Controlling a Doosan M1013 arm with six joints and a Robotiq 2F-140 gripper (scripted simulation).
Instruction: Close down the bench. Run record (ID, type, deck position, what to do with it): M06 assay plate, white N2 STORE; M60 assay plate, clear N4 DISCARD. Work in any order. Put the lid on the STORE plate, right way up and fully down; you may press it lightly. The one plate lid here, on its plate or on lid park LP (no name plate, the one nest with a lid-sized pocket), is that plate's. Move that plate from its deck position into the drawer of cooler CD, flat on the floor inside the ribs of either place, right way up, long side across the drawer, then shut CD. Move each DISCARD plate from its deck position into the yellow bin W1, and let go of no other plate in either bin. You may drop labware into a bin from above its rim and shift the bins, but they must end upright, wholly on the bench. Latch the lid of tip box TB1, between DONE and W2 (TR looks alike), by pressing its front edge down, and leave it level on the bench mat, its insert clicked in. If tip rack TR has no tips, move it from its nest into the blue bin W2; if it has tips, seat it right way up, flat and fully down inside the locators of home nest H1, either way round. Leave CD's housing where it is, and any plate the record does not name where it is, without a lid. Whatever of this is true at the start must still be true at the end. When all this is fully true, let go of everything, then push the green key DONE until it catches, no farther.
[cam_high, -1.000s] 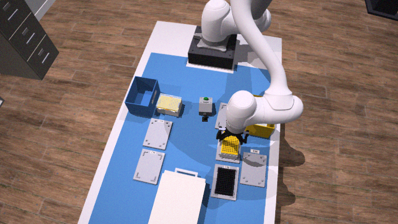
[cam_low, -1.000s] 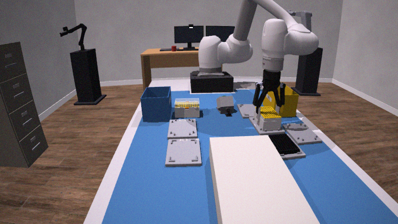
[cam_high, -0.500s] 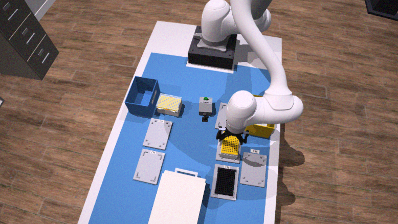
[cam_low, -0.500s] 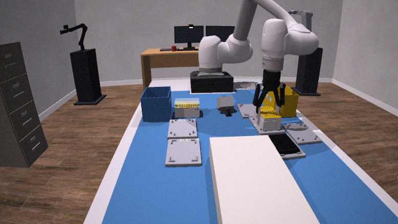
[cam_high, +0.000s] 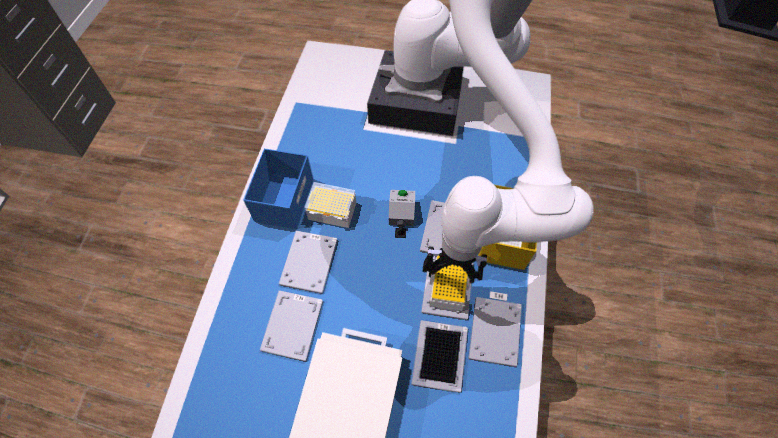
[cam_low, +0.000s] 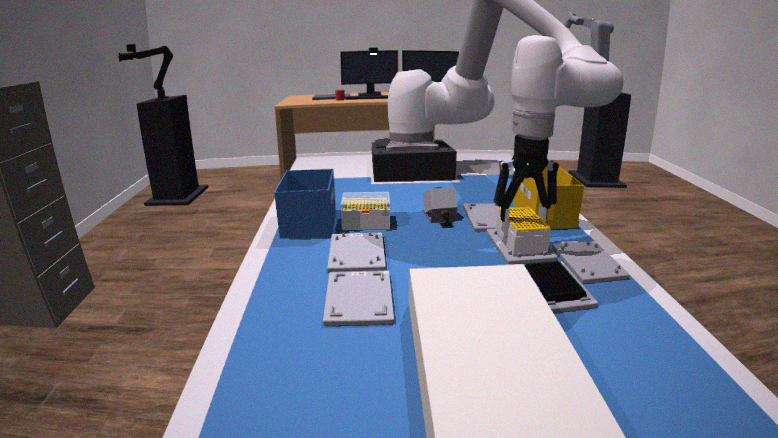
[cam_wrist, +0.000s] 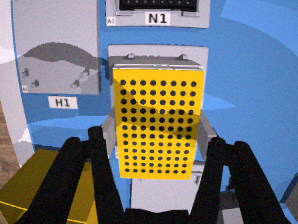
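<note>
Tip rack TR (cam_high: 449, 285), a grey box with a yellow insert full of dark holes, stands on its grey nest at the right of the mat; it also shows in the exterior view (cam_low: 527, 231) and the wrist view (cam_wrist: 157, 125). My gripper (cam_high: 450, 269) points straight down, and its black fingers are shut on the rack's two long sides. Home nest H1 (cam_high: 495, 329) lies empty just beside the rack. The blue bin W2 (cam_high: 277, 187) stands at the far left. Tip box TB1 (cam_high: 330, 205) sits next to it, and the green key DONE (cam_high: 402, 205) is mid-mat.
The yellow bin W1 (cam_high: 509, 253) stands close behind the gripper. A black plate (cam_high: 440, 354) sits in nest N1 in front of the rack. The white cooler CD (cam_high: 348, 386) fills the near middle. Two empty nests (cam_high: 308, 260) (cam_high: 292, 324) lie on the left.
</note>
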